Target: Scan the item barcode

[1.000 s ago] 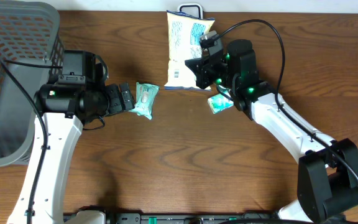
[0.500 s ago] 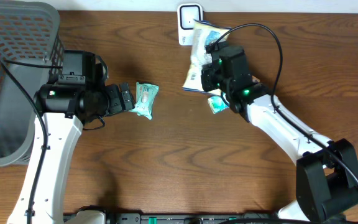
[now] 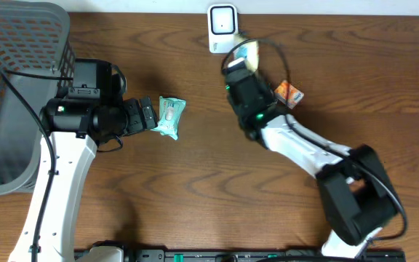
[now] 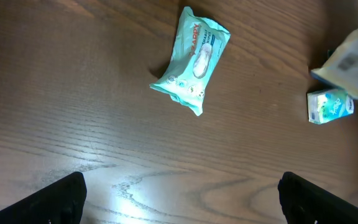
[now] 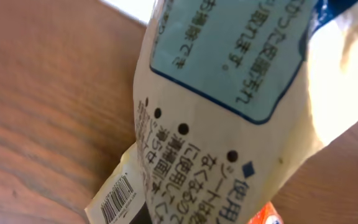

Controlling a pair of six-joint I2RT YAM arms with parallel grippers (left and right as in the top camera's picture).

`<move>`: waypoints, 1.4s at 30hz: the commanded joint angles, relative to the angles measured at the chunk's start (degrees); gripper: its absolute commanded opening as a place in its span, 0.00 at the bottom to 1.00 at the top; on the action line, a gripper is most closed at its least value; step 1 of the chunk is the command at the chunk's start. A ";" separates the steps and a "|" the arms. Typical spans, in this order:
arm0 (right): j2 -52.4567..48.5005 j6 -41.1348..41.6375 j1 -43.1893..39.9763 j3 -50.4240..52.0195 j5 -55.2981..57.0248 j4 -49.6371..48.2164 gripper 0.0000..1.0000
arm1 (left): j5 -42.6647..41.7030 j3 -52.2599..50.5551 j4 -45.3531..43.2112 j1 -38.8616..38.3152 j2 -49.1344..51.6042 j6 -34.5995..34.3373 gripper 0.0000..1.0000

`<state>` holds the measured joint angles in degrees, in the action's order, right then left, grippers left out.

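Observation:
My right gripper point(image 3: 240, 70) is shut on a cream and blue bag point(image 3: 247, 52), which it holds tilted just below and right of the white scanner point(image 3: 222, 28) at the table's far edge. In the right wrist view the bag point(image 5: 229, 106) fills the frame, with its barcode point(image 5: 118, 198) on the lower left corner flap; the fingers themselves are hidden behind it. The same bag point(image 4: 352, 59) shows blurred at the right edge of the left wrist view. My left gripper point(image 3: 145, 116) point(image 4: 181, 182) stands open over bare wood, just left of a teal wipes pack point(image 3: 170, 117) point(image 4: 192, 60).
A grey mesh basket point(image 3: 20, 87) fills the back left corner. An orange packet point(image 3: 289, 92) point(image 5: 267, 216) lies right of my right gripper. A small teal box point(image 4: 329, 106) lies on the wood, hidden under the right arm in the overhead view.
My right arm has lowered the bag and turned it on edge. The orange packet has come into view and the arm now covers the small teal box. The left arm has stayed still.

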<state>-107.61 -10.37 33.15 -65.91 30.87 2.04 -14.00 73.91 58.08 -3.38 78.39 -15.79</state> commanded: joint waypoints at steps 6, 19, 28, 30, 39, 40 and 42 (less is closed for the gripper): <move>-2.03 -5.97 6.97 -0.50 4.63 -0.33 0.02 | 0.37 0.20 0.13 0.31 0.04 0.55 0.98; -6.34 -5.77 16.83 -0.52 9.11 -2.36 0.55 | 0.37 0.20 0.13 0.31 0.04 0.55 0.98; -6.27 -0.13 17.31 -0.52 9.03 -4.87 0.73 | 0.37 0.20 0.13 0.31 0.04 0.55 0.98; -5.35 0.52 15.78 -0.52 6.29 -3.82 0.75 | 0.37 0.20 0.13 0.31 0.04 0.55 0.98; 7.72 6.23 7.23 -0.52 -25.92 2.84 0.78 | 0.37 0.20 0.13 0.31 0.04 0.55 0.98; 9.22 7.08 5.92 -0.52 -27.56 3.58 0.78 | 0.37 0.20 0.13 0.31 0.04 0.55 0.98; 11.69 7.17 3.54 -0.52 -30.29 4.90 0.78 | 0.37 0.20 0.13 0.31 0.04 0.55 0.98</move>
<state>-99.24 -6.28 39.31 -66.15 9.23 6.02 -14.00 73.91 58.08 -3.38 78.39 -15.79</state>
